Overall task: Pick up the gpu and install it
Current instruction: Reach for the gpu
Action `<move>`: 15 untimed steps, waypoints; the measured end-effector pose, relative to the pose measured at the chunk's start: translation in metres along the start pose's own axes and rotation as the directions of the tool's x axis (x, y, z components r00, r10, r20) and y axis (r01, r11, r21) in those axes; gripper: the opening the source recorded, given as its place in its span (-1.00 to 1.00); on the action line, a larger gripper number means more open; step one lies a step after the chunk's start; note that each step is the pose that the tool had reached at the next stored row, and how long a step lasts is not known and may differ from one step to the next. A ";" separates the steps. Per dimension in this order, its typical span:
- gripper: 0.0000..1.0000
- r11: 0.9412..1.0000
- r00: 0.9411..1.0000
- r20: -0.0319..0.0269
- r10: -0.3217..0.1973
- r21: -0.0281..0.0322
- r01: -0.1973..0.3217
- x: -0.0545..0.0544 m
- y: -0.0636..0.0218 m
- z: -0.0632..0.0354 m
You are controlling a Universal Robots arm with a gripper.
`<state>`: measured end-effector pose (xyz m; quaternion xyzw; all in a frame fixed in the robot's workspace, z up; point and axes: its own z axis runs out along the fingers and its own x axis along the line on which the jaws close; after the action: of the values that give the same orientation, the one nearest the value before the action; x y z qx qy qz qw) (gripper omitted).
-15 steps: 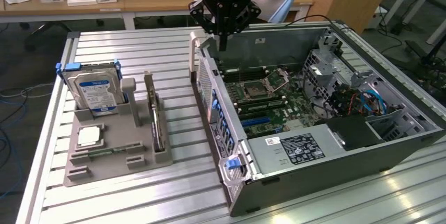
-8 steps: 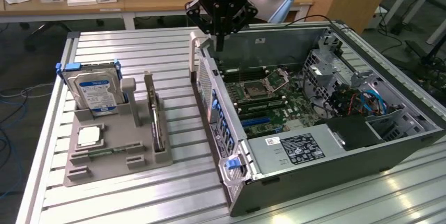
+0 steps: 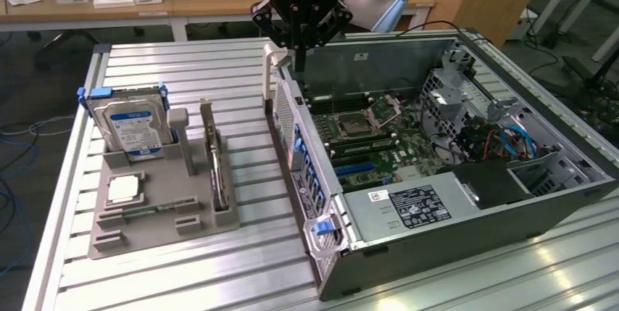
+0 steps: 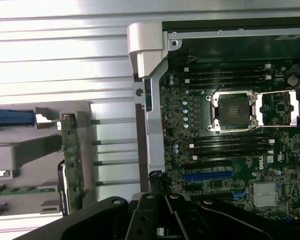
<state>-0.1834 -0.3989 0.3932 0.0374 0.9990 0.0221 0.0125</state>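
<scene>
Exterior view first: the gripper (image 3: pixel 300 61) hangs over the back edge of the open computer case (image 3: pixel 541 209), fingers pinched together with nothing between them. The gpu (image 3: pixel 214 159) isn't picked up yet. It stands on edge in a slot of the grey holder (image 3: pixel 164 217), off to the exterior view's left of the case. My guess is it's parked upright so the top edge is easy to grab. The same holder has the hard drive (image 3: pixel 130 122) standing further from the case and a processor chip (image 3: pixel 124 189) lying flat. The case lies on its side with the panel off, so the motherboard (image 3: pixel 377 144) faces up.

Wrist view: the gripper (image 4: pixel 165 210) is closed and empty above the case's rear wall (image 4: pixel 152 125). The gpu (image 4: pixel 70 160) shows edge-on beside the case, across a strip of slatted table (image 4: pixel 65 65). Inside the case are the CPU socket (image 4: pixel 235 110) and a blue slot (image 4: pixel 207 176). The rear wall stands between the card and the board.
</scene>
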 end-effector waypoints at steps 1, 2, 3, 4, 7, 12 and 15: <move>-0.80 1.000 1.000 0.000 0.000 0.000 0.000 0.001 0.0000 -0.0001; -0.80 1.000 1.000 0.000 0.000 0.000 0.000 0.002 -0.0002 -0.0001; -0.80 1.000 1.000 0.000 0.000 0.000 0.000 0.003 -0.0002 -0.0001; -0.80 1.000 1.000 0.000 0.000 0.000 0.000 0.004 -0.0003 -0.0001; -0.80 1.000 1.000 0.000 0.000 0.000 0.000 0.006 -0.0005 -0.0002; -0.80 1.000 1.000 0.000 0.000 0.000 0.000 0.010 -0.0007 -0.0003; -0.80 1.000 1.000 0.000 0.000 0.000 0.000 0.012 -0.0009 -0.0003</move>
<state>-0.1955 -0.3988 0.3933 0.0374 0.9990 0.0221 0.0125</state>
